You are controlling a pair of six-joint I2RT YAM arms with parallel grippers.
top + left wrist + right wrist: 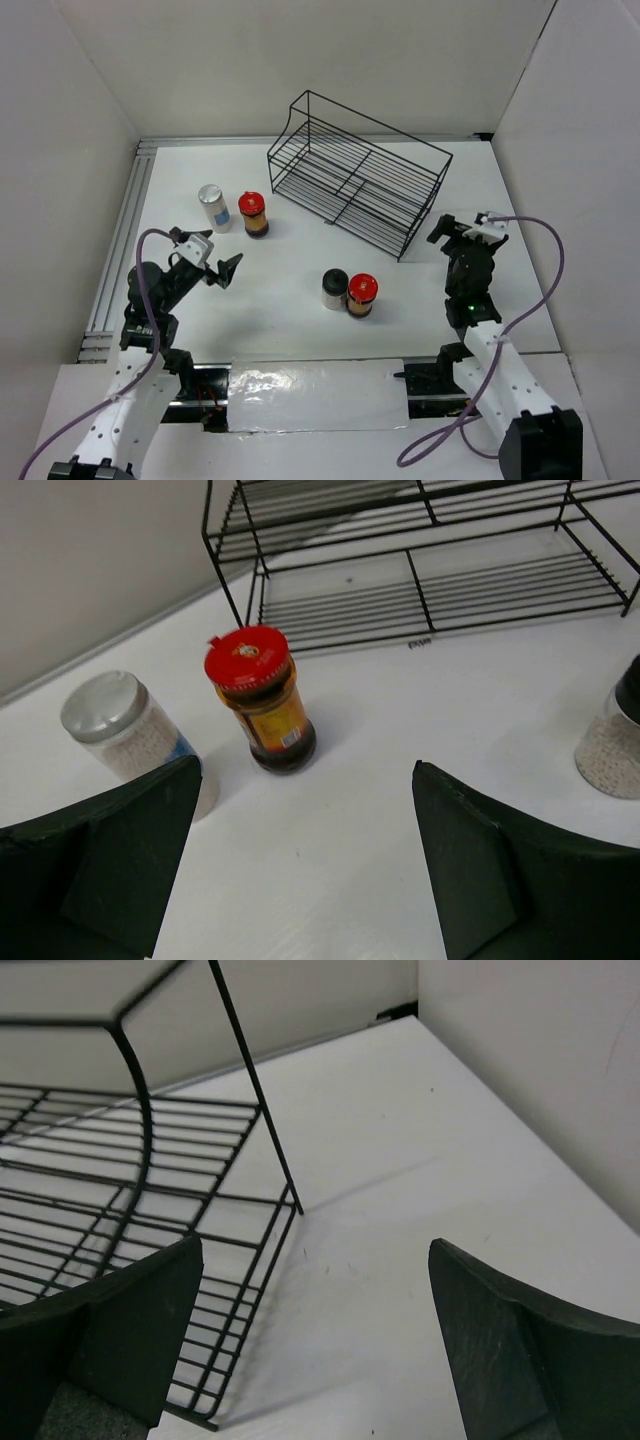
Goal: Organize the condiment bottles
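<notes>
Your left gripper point(305, 780) hangs wide open and empty, facing a red-capped jar point(262, 700) with the grey-capped jar point(125, 735) just beside it, toward the far left corner; the black-capped jar point(335, 289) and second red-capped jar point(362, 294) stand side by side nearer the near edge, about mid-worktop; your right gripper point(315, 1250) gapes empty beside the wire rack point(355, 175) along the far edge; that rack holds nothing, so I'd judge all four jars are yet to be placed.

Left wrist view: pale jar point(610, 745) cut off by right edge, cap barely showing; grey-capped jar point(120, 725) partly hidden behind a finger point(110, 860); rack point(420, 580) cropped at top. Label text on red-capped jar point(262, 705) too small to read.
</notes>
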